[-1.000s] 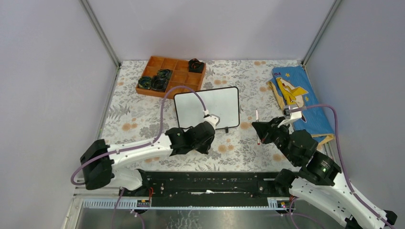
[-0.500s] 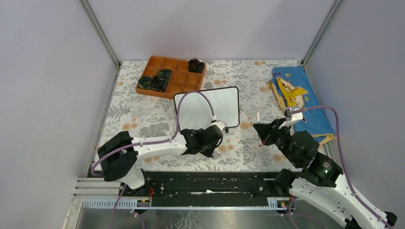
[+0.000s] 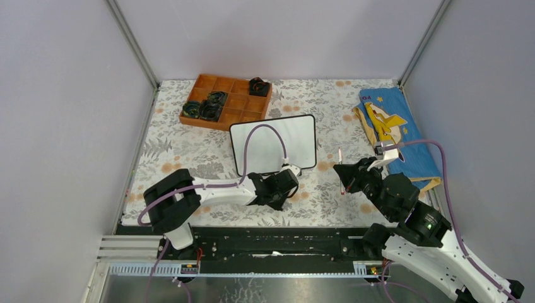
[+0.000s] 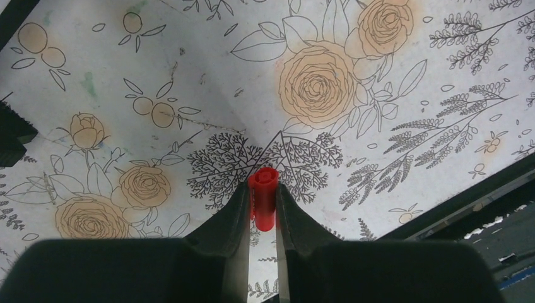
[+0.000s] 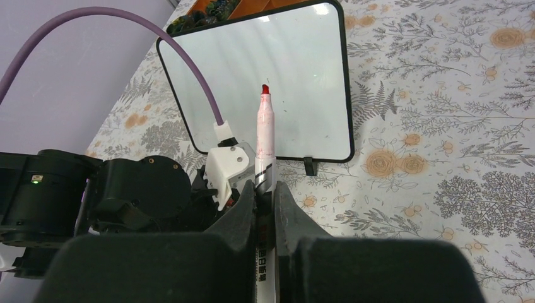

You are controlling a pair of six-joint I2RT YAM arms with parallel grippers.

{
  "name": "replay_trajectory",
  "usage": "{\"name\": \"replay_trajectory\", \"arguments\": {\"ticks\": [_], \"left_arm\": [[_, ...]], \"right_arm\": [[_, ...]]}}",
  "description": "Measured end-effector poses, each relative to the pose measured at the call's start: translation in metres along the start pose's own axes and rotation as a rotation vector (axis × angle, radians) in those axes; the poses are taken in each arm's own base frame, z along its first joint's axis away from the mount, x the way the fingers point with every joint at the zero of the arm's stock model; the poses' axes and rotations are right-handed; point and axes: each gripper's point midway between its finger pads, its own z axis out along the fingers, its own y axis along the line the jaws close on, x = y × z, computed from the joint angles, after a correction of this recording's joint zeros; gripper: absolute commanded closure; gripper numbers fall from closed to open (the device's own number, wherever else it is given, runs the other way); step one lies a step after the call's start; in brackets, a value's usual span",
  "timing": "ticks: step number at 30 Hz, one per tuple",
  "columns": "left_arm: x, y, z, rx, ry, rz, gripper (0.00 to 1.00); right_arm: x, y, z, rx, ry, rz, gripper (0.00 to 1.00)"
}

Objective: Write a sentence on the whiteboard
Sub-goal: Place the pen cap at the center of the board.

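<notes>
Right wrist: clamping red-tipped marker [image 5: 265, 132] in right gripper [image 5: 265, 188], print unreadable, facing whiteboard [image 5: 303, 76]; pinching red cap [image 4: 263, 201] in left gripper [image 4: 262, 191].

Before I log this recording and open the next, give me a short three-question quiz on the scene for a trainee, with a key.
1. True or false: the small white rectangular whiteboard with the thin black frame bears red writing.
2. What does the left gripper pinch? A) a small red plastic marker cap B) a black eraser C) nothing
3. Fill in: the white plastic marker clamped in the right gripper shows a bare tip coloured ____.
Key: 1 false; 2 A; 3 red.
</notes>
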Motion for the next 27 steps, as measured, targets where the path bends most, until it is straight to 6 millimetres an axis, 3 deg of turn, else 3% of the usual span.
{"name": "replay_trajectory", "arguments": {"ticks": [16,27], "left_arm": [[-0.001,0.000,0.004,-0.003,-0.002,0.008,0.60],[-0.013,0.001,-0.007,-0.010,-0.051,0.002,0.43]], "right_arm": [[0.000,0.000,0.000,0.001,0.000,0.000,1.00],[0.000,0.000,0.000,-0.001,0.001,0.000,1.00]]}}
